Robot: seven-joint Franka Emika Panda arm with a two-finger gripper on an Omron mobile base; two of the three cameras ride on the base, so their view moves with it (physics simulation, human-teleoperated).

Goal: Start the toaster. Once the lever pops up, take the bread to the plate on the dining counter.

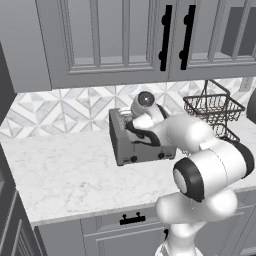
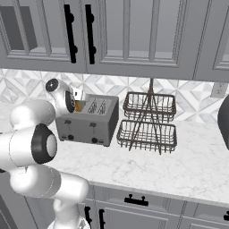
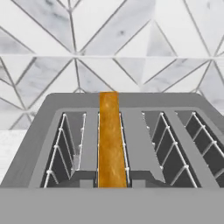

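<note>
The grey toaster (image 1: pixel 145 150) (image 2: pixel 89 124) (image 3: pixel 135 131) stands on the marble counter against the tiled wall. In the hand view the bread (image 3: pixel 109 140) shows edge-on as an orange-brown strip. It stands in the second slot from the left and rises above the toaster's top. My gripper (image 1: pixel 138 123) (image 2: pixel 77 104) points down over the toaster's left slots and is shut on the bread (image 2: pixel 80 106); its fingertips are hidden. I cannot make out the lever on the front face. The plate and the dining counter are out of view.
A two-tier wire basket (image 1: pixel 212 107) (image 2: pixel 147 117) stands just right of the toaster. Upper cabinets with black handles (image 1: pixel 165 37) hang low above. Bare marble counter (image 1: pixel 60 170) stretches to the left. A dark appliance (image 2: pixel 225 118) sits at the far right.
</note>
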